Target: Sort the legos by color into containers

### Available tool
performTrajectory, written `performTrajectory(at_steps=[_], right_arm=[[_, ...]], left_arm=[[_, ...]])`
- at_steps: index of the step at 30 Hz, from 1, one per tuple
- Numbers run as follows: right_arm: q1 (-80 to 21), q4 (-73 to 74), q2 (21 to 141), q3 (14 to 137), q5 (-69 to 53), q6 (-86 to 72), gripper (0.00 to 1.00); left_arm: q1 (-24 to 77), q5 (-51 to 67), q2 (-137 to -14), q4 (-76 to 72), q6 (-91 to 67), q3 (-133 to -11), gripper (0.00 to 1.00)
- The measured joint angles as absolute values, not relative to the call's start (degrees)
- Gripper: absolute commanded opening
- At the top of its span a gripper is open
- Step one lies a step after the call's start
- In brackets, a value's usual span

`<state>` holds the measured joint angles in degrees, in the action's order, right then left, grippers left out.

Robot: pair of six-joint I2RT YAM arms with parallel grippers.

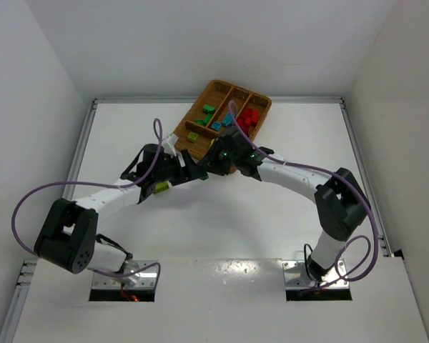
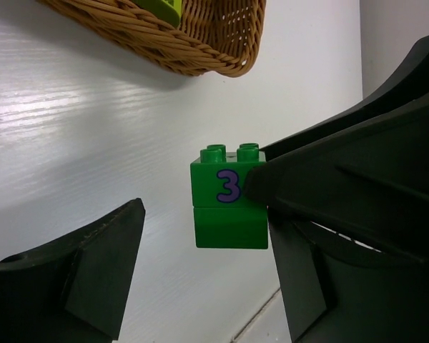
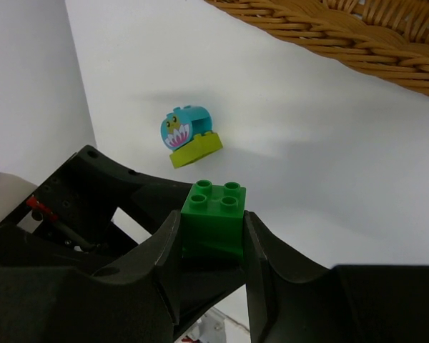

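The left arm [image 1: 107,194] and the right arm [image 1: 300,174] both reach out over the white table [image 1: 272,229] and bend inward. Their wrists meet nose to nose just short of the wicker tray [image 1: 266,104].

The right gripper [image 3: 214,239] pinches a green brick [image 3: 214,214] squarely between its two fingers, with four studs facing up above the fingertips. The left gripper [image 2: 204,232] has its jaws spread wide. The same brick stands in that gap, close against the finger on the right of the left wrist view and well apart from the other. Whether that finger touches the brick cannot be told.

Only the left wrist camera shows the brick's numbered face. It is two green pieces stacked, and the upper one carries a purple numeral 3.

Only the right wrist camera shows a light-blue figure piece [image 3: 187,136] on a lime base. It stands alone on the table beyond the right jaws.

The overhead camera hides most of the pinched brick behind the wrists but shows what is in the tray beyond both jaws. Green pieces [image 1: 208,109] lie in the left compartment, light-blue pieces [image 1: 217,126] in the middle and red pieces [image 1: 249,118] in the right.
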<state>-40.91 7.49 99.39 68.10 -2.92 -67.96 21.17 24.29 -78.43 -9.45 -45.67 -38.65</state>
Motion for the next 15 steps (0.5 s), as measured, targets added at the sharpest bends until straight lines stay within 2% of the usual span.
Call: performTrajectory(at_steps=[11, 12, 14, 15], right_arm=[[-40.86, 5.04, 99.37, 67.59, -5.04, -69.23, 0.22], [-40.84, 4.60, 99.29, 67.26, -5.26, -69.36, 0.22], [-40.66, 3.46, 98.67, 65.78, -5.78, -69.71, 0.22], [-40.56, 3.03, 98.21, 64.95, -6.09, -69.95, 0.22]], left_arm=[[20.97, 24.40, -76.01, -9.96, -46.76, -38.28, 0.40], [20.97, 24.38, -75.92, -9.65, -46.78, -38.26, 0.33], [20.99, 24.69, -75.79, -9.32, -46.68, -38.17, 0.24], [21.06, 25.02, -75.77, -9.13, -46.61, -38.13, 0.13]])
